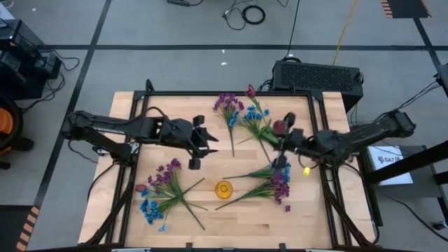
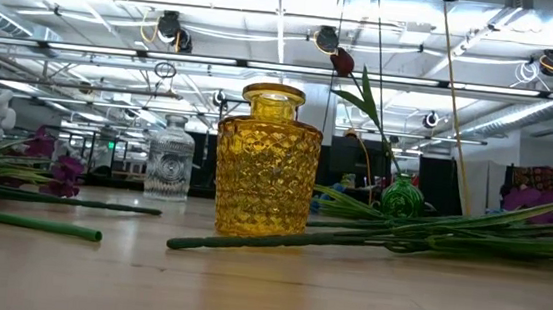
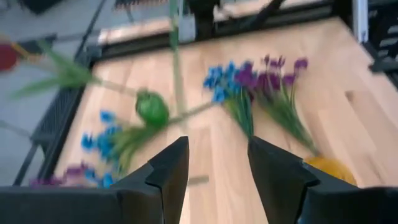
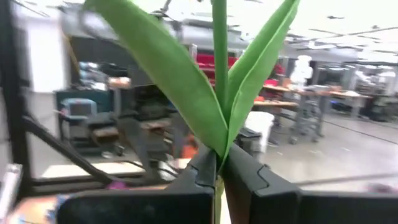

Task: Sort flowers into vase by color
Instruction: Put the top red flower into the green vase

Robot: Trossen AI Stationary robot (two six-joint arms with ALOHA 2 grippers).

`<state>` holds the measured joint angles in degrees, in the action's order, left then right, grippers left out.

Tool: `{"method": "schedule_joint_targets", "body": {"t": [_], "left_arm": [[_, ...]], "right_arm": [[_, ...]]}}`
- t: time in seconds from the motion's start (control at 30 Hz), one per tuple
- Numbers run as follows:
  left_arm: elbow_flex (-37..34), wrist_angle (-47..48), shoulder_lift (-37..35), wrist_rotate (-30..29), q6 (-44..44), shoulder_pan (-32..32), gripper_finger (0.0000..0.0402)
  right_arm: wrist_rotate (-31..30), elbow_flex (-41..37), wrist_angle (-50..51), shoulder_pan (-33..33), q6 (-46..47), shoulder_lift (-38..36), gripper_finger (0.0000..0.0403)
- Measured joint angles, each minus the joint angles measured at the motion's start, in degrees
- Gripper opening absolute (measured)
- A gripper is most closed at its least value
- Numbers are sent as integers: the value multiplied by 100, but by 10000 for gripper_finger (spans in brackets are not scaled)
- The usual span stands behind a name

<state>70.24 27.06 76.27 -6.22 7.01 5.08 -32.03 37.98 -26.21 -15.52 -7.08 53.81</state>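
Right wrist view: the right gripper (image 4: 219, 171) is recorded with its jaws pressed together on the green stem of a dark red tulip (image 1: 279, 127), the stem rising straight up from between the fingertips with long leaves fanning out just above them. High view: that blossom is seen just beyond the same jaws, over the right half of the table (image 1: 210, 217); the green vase (image 2: 402, 197) is placed close beside them. Left gripper (image 1: 203, 143): jaws spread apart and pinching nothing, held over the table's middle left. Ahead of these jaws, in the left wrist view, a bunch of blue and purple flowers (image 3: 249, 84) is logged lying flat, apart from the fingertips. Yellow vase (image 1: 223, 188): set upright, near the front edge, between and below both grippers. Loose sprigs (image 1: 162, 190): purple, blue and red, lying below the left jaws. Further purple and blue sprigs (image 1: 276, 178) are noted lying just below the right jaws. Clear glass vase (image 2: 169, 164): visible in the low view only.
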Motion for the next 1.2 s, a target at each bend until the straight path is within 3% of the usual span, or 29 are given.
{"method": "schedule_joint_targets", "body": {"t": [0.17,0.6,0.8,1.2], "left_arm": [[0,499,-119,-6,-210,27,173],[-338,720,-109,-8,-63,16,173],[-361,694,-109,-8,-51,16,173],[-361,628,-109,-8,-51,16,173]], "right_arm": [[52,-195,1208,341,180,-1108,4],[26,-1685,1747,1090,663,-3494,4],[-273,-1792,2250,1261,641,-3861,4],[-264,-1792,2821,1568,992,-4000,4]]}}
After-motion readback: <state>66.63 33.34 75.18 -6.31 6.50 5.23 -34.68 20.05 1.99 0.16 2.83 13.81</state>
